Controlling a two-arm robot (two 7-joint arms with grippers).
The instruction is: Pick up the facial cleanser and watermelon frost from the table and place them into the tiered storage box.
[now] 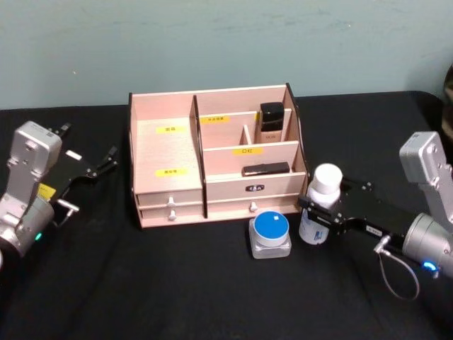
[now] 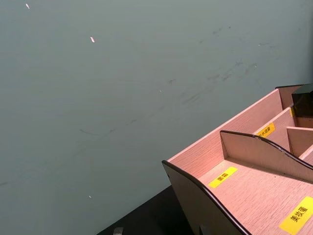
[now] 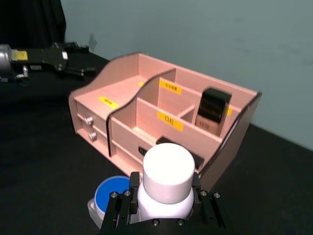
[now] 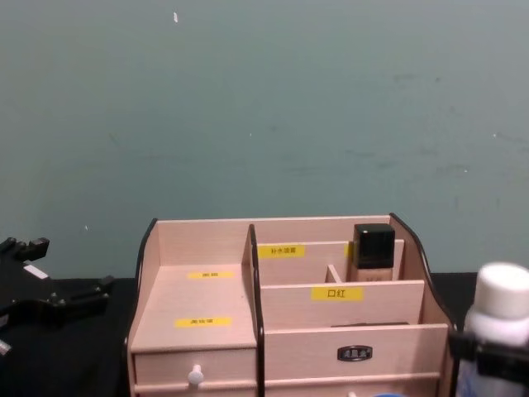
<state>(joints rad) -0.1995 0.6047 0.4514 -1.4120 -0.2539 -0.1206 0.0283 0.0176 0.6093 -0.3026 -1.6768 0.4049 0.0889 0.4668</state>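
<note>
My right gripper (image 1: 322, 212) is shut on a white bottle with a white cap (image 1: 324, 191), upright just off the front right corner of the tiered storage box (image 1: 163, 106). I cannot tell whether the bottle touches the table. The right wrist view has the cap (image 3: 166, 174) between the fingers (image 3: 128, 198), with the box (image 3: 122, 63) beyond. A squat jar with a blue lid (image 1: 270, 232) stands on the cloth in front of the drawers, left of the bottle. No label tells which is the cleanser. My left gripper (image 1: 106, 161) hangs open left of the box.
A dark-capped bottle (image 1: 271, 120) stands in a back compartment and a black stick (image 1: 265, 169) lies on the lower right tier. The box's left tiers (image 2: 254, 196) are bare. Black cloth (image 1: 177, 283) covers the table and a teal wall (image 4: 264, 99) rises behind.
</note>
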